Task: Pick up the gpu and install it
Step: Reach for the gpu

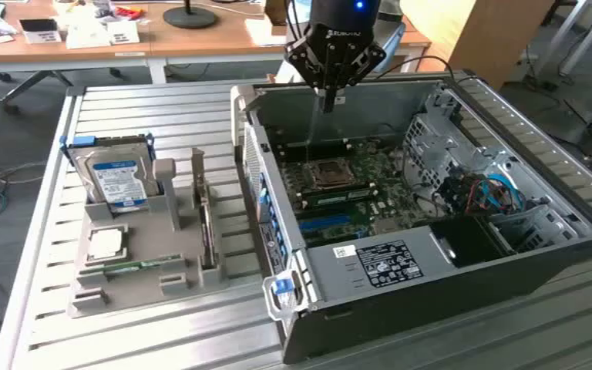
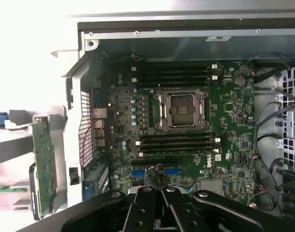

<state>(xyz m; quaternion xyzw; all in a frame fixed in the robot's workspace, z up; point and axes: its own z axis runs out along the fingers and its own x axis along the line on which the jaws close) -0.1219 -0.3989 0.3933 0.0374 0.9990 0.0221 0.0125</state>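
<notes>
The gpu (image 1: 206, 227) (image 2: 43, 164) stands on its edge in a grey holder (image 1: 163, 266) on the slatted tabletop (image 1: 152, 108). It is outside the computer case (image 1: 573, 204), well apart from the end effector (image 1: 329, 100) (image 2: 159, 212), lower and toward the exterior view's left. From the wrist view it is a thin green circuit board seen nearly edge-on, untouched. A hard drive (image 1: 119, 181) with a blue-white label leans in the same holder, farther from the end effector than the gpu. The arm comes down from above with its wrist pointing straight down over the open case. The end effector's fingers are pressed together to a point and hold nothing, hanging above the motherboard (image 1: 353, 196) (image 2: 224, 116), just above the far side of the CPU socket (image 1: 327, 173) (image 2: 181, 108).
</notes>
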